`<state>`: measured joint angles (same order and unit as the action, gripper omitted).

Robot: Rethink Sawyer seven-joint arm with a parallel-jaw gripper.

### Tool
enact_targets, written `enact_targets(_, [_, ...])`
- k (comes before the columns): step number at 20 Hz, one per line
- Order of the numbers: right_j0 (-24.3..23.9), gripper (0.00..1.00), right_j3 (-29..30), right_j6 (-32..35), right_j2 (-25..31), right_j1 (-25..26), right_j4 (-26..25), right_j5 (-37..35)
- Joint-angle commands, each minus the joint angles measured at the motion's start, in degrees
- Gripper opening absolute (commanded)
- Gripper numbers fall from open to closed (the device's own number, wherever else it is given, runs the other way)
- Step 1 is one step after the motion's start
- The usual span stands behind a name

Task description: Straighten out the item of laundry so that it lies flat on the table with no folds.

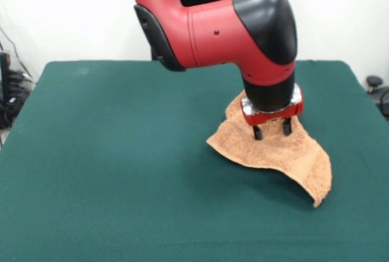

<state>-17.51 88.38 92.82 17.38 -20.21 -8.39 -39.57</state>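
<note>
Showing a red and black arm reaching down over a dark green surface (pixel 109 171), fingers (pixel 258 132) of the gripper (pixel 272 130) spread apart, tips touching a rumpled orange-tan towel (pixel 285 155) right of centre; one corner raised; nothing clearly gripped.

The towel (pixel 276 152) — light orange-tan terry — lies rumpled on the dark green table (pixel 121 165), right of centre, one corner trailing toward the near right — not flat.
</note>
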Motion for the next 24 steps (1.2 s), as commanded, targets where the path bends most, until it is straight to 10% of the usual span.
enact_targets(1, [-5.26, 1.00, -6.95, -1.96, -6.52, 9.64, -14.69, 18.98])
enact_targets(24, [-10.35, 1.00, 5.13, -0.03, -5.97, -2.19, -21.07, 9.60])
